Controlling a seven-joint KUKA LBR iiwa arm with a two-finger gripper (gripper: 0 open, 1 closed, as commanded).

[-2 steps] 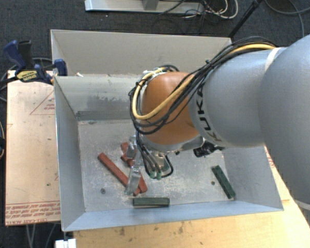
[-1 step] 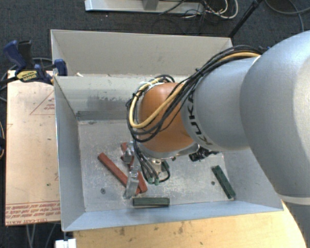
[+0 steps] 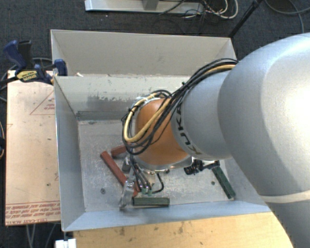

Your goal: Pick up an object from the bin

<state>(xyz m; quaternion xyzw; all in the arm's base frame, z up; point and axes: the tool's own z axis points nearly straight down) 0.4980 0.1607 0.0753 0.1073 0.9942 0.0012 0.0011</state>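
My gripper (image 3: 134, 186) hangs low near the bin's front wall, left of the middle, partly hidden under the arm's orange cover. Just under and in front of it lies a dark green oblong block (image 3: 151, 202), flat against the front wall. A reddish-brown bar (image 3: 112, 166) slants across the floor just to the gripper's left, its lower end meeting the gripper. A second short reddish-brown piece (image 3: 118, 150) lies at the bar's upper end.
A dark green stick (image 3: 223, 183) lies slanted at the front right of the bin. A small black and white thing (image 3: 197, 167) sits next to it, under the arm. The big grey arm covers the bin's right and middle.
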